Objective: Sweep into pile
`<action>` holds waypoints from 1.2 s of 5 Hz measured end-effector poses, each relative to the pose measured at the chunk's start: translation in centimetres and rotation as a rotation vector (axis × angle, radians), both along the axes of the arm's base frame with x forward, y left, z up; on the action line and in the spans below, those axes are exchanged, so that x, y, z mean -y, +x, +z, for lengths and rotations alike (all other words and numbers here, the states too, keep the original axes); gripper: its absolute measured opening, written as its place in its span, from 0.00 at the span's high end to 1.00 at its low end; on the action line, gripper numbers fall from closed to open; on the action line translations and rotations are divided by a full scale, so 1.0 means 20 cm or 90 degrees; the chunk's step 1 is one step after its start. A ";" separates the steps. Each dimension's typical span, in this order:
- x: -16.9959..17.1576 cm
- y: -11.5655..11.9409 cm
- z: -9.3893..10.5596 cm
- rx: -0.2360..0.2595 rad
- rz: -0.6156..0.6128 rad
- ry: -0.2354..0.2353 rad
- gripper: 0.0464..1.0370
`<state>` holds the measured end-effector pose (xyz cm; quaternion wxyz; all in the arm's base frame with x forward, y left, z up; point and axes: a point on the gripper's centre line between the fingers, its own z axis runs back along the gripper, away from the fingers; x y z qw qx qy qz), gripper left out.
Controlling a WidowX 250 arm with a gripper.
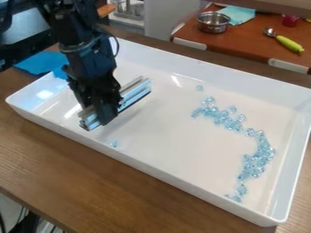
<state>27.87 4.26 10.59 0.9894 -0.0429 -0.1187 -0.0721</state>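
Inside tray walls [213, 73], open floor [170, 136] separates bar [135, 94] from bead band [260, 157].

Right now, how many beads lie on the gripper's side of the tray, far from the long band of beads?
1: a bead by the near wall of the tray, below the gripper in the picture. More may be hidden behind the gripper or the bar.
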 end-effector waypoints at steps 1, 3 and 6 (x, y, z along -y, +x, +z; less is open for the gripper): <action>0.01 0.01 -0.02 0.013 -0.002 0.015 0.67; 0.05 -0.01 -0.09 0.002 -0.011 0.034 0.67; 0.16 -0.03 -0.14 -0.007 -0.022 0.046 0.67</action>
